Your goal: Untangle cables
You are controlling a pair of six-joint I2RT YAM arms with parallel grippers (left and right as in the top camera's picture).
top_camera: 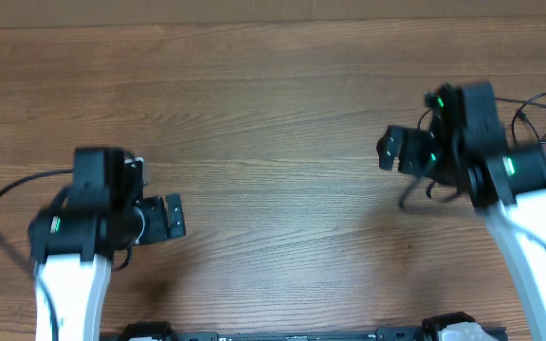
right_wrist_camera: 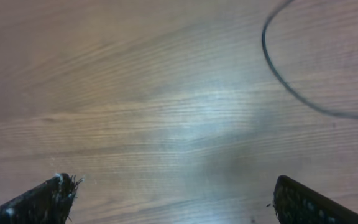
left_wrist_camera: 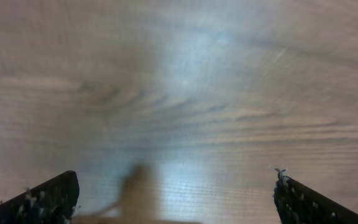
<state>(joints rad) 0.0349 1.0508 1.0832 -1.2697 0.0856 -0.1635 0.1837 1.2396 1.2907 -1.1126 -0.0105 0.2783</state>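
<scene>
Several thin black cables [top_camera: 538, 98] lie bunched at the table's far right edge, partly hidden behind my right arm. One thin black strand [top_camera: 409, 196] curls on the wood just below my right gripper [top_camera: 393, 150]. In the right wrist view a thin black cable [right_wrist_camera: 277, 73] curves across the upper right, ahead of the right gripper [right_wrist_camera: 173, 182], which is open and empty. My left gripper [top_camera: 171, 218] is at the lower left, far from the cables. In the left wrist view the left gripper [left_wrist_camera: 176, 180] is open over bare wood.
The wooden table [top_camera: 273, 114] stretches between the two arms. The arms' thicker black wire [top_camera: 3, 199] loops at the left edge. The black arm bases sit along the front edge [top_camera: 301, 333].
</scene>
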